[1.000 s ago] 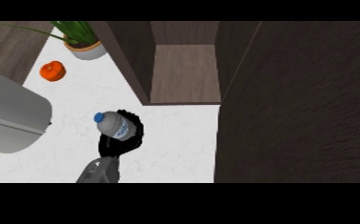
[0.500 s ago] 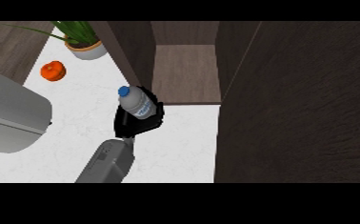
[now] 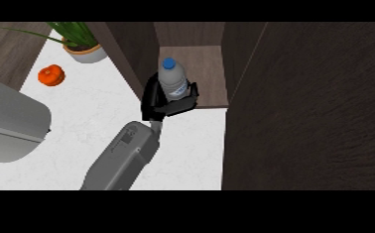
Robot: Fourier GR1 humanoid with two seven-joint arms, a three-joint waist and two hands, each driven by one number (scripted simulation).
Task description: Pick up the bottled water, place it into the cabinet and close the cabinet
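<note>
The bottled water (image 3: 173,80) is a clear bottle with a blue cap, held upright. My left hand (image 3: 152,99) is shut on it, black fingers curled round its lower body from the left and front. Bottle and hand are at the front edge of the open cabinet's (image 3: 192,53) wooden shelf, the bottle's top over the shelf. The grey forearm (image 3: 123,157) runs in from the lower edge. The cabinet door (image 3: 300,108) stands open as a wide dark panel on the right. My right hand does not show.
An orange fruit (image 3: 51,75) lies on the white counter (image 3: 81,108) at the left. A potted plant (image 3: 82,46) stands behind it. A grey appliance (image 3: 18,128) fills the left edge. The cabinet's dark side wall (image 3: 132,53) rises just left of the hand.
My left hand has carried the bottle up and to the right, from over the open counter to the cabinet's front edge. The forearm has stretched further in.
</note>
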